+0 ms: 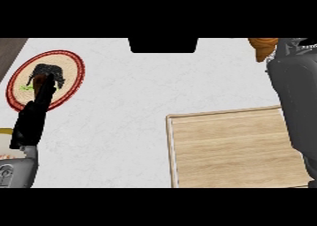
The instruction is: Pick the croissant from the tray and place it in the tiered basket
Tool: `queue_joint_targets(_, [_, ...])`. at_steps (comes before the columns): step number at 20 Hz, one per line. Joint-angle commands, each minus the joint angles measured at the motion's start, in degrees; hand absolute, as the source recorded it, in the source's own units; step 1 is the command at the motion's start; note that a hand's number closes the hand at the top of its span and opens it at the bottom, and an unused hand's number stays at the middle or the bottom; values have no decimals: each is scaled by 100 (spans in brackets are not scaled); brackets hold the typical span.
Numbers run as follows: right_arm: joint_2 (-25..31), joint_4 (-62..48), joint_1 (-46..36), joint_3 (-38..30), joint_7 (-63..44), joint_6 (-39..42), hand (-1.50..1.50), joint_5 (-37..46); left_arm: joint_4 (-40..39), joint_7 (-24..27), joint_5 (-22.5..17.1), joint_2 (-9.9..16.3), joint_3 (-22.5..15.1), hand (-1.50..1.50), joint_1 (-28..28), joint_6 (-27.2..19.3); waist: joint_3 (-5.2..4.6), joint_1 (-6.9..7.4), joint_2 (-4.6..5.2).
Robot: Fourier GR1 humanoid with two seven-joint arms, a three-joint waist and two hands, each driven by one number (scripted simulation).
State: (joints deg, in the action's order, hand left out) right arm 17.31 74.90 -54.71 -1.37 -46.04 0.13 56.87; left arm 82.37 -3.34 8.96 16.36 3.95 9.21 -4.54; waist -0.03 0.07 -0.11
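- Head view: the right arm rises along the view's right edge, and the right hand (292, 49) at its top holds the croissant (262, 47), whose orange-brown end shows just left of the dark hand. The fingers seem curled round it, though the arm hides most of the grasp.
- The wooden tray (232, 150) lies bare below, so the pick looks done and the carry is in hand.
- The tiered basket shows in part at the upper right, behind the right hand and arm; the next move calls for bringing the croissant over it and lowering it in before letting go.
- The left hand (38, 106) stretches with straight fingers toward a red-rimmed woven plate (70, 84) bearing a dark item (53, 71).
- The counter (134, 106) is pale marble-like stone; a yellow-rimmed dish (0, 132) peeks in at the left edge, and a strip of brown surface (3, 53) shows at the upper left.
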Motion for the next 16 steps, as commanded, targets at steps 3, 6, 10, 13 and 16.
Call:
queue_joint_targets(3, [322, -706, -395, -708, 658, -79, 150, -566, -40, 119, 46, -42, 26, 0, -85, 65, 2, 48, 27])
queue_joint_targets(6, [781, -863, -414, -537, 925, 444, 150, -417, 176, -164, 164, -210, -91, 0, 81, -90, 2, 28, 21])
queue_joint_targets(10, [1388, -1535, -94, -702, 1884, 15, 150, -263, 379, -74, 75, -80, -7, 0, -159, 66, 5, 62, 27])
queue_joint_targets(13, [1579, -2466, -487, -571, 1794, -346, 150, 322, 453, -234, 250, -304, -297, 0, -170, -7, 5, 164, 67])
queue_joint_targets(16, [1920, -2609, -406, -291, 1710, -139, 150, 774, 287, -108, 198, -284, -179, 0, -122, -12, 1, 95, 51])
